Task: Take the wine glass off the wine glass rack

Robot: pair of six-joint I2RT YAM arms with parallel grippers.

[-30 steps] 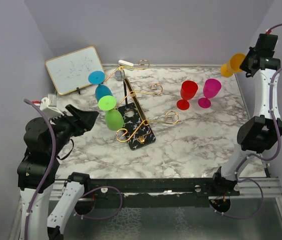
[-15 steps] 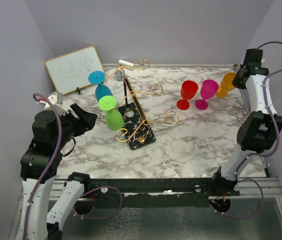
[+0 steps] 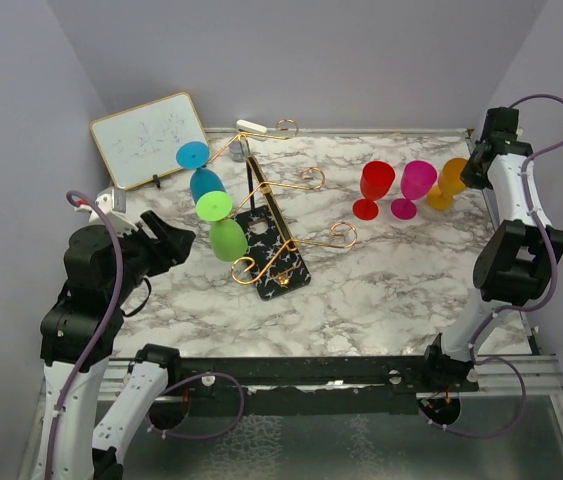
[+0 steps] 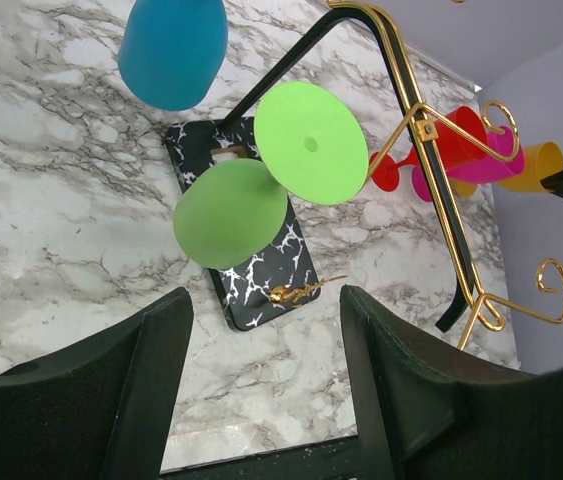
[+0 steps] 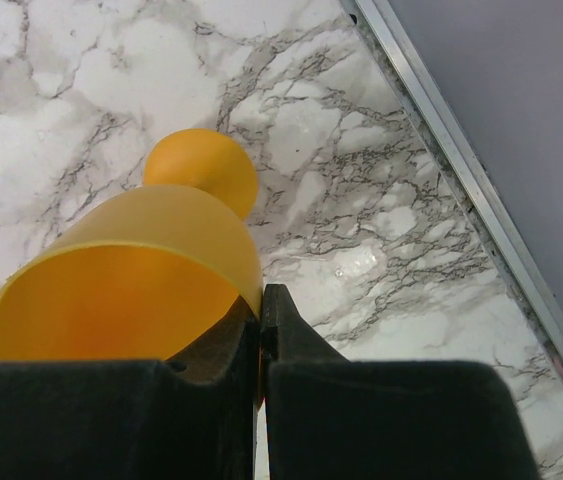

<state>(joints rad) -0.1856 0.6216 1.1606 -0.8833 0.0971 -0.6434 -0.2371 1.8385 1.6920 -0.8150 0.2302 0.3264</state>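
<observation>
The gold wire wine glass rack [image 3: 279,190] stands on its black speckled base [image 3: 273,255] at table centre. A green wine glass [image 3: 225,232] and a blue wine glass [image 3: 204,180] hang from its left arms; both show in the left wrist view, green [image 4: 236,205] and blue [image 4: 173,50]. My left gripper [image 3: 173,240] is open and empty, just left of the green glass. My right gripper [image 3: 473,170] is shut on the rim of an orange wine glass [image 3: 449,181], whose foot is at the table at far right; its bowl shows at the left of the right wrist view [image 5: 131,275].
A red glass [image 3: 373,188] and a magenta glass [image 3: 416,186] stand upright right of the rack, beside the orange one. A framed whiteboard [image 3: 149,138] leans at the back left. The table's metal edge [image 5: 461,170] runs close behind the orange glass.
My right gripper has lowered the orange glass from high at the right down to the table beside the magenta glass. My left gripper has shifted slightly, staying open.
</observation>
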